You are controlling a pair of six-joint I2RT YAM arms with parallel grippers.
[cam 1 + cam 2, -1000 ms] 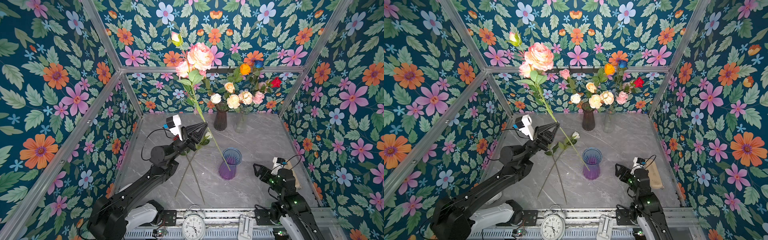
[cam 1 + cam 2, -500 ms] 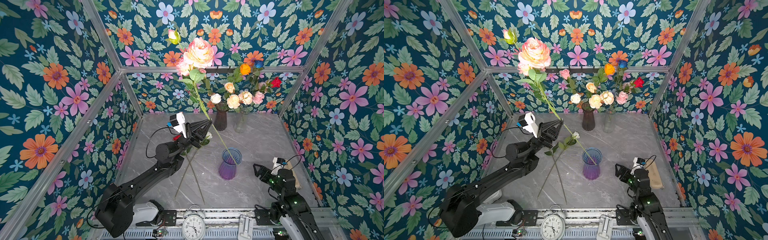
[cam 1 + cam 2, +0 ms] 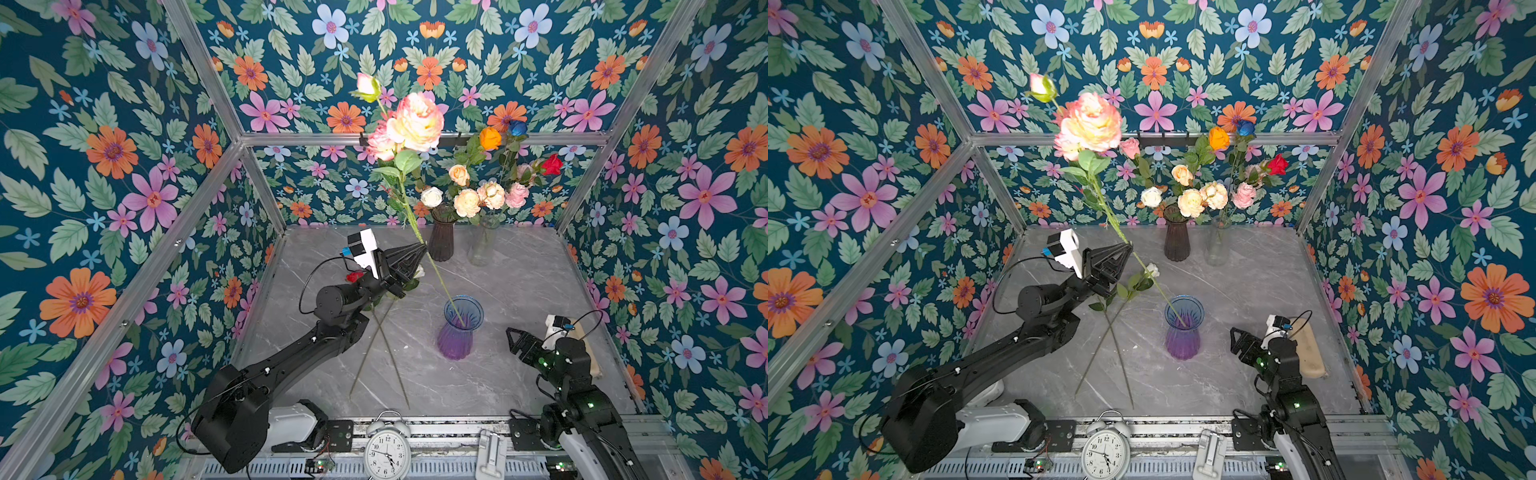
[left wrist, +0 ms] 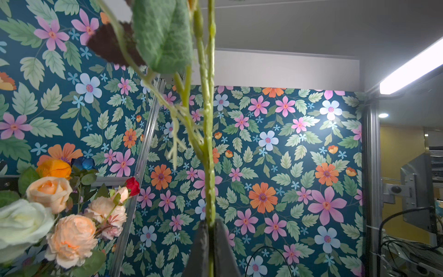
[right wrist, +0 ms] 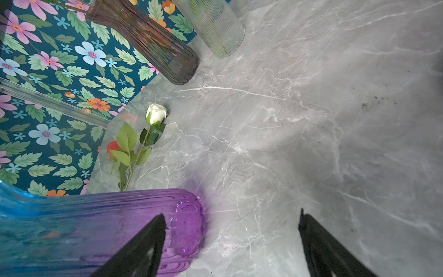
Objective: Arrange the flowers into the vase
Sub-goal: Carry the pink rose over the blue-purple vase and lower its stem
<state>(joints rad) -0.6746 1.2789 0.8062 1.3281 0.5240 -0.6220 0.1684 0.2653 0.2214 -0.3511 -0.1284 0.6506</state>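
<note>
**Peony stem tip in vase mouth; left gripper clamped on the stem**

Hidden or unclear:
- The peony [image 3: 415, 120] leans steeply. Its lower stem end passes through the rim of the vase [image 3: 455, 345] and shows only dimly through the glass. Whether it reaches the bottom, I cannot tell.
- In both top views the red rose [image 3: 354, 276] is mostly behind the left arm. The right wrist view shows its head flat on the table [image 3: 519, 282], beside the white rose [image 5: 156, 113].
- A tan object [image 3: 1306, 345] lies behind the right arm. I cannot make out what it is.
- The left wrist view cuts off the peony's bloom, leaving only stems and leaves.

Materials and shapes:
- The vase is ribbed glass, blue at the flared mouth and purple at the base.
- The peony stem is knobbly green plastic and its leaves are veined fabric. The head is cream with pink edges, with a side bud above it.
- The table is grey and marble-veined.
- The two loose roses' thin stems cross in an X.
- At the back, a dark vase [image 3: 440, 241] and a clear vase [image 3: 482, 245], both ribbed, hold bouquets.
- An alarm clock [image 3: 387, 451] sits at the front rail.

Grippers:
- The left gripper [image 3: 422, 248] is pinched tight on the peony stem, well above the table. The left wrist view shows the jaws meeting around it.
- The right gripper [image 3: 515, 340] has its jaws spread wide and holds nothing. It is low, near the vase's base.
</note>
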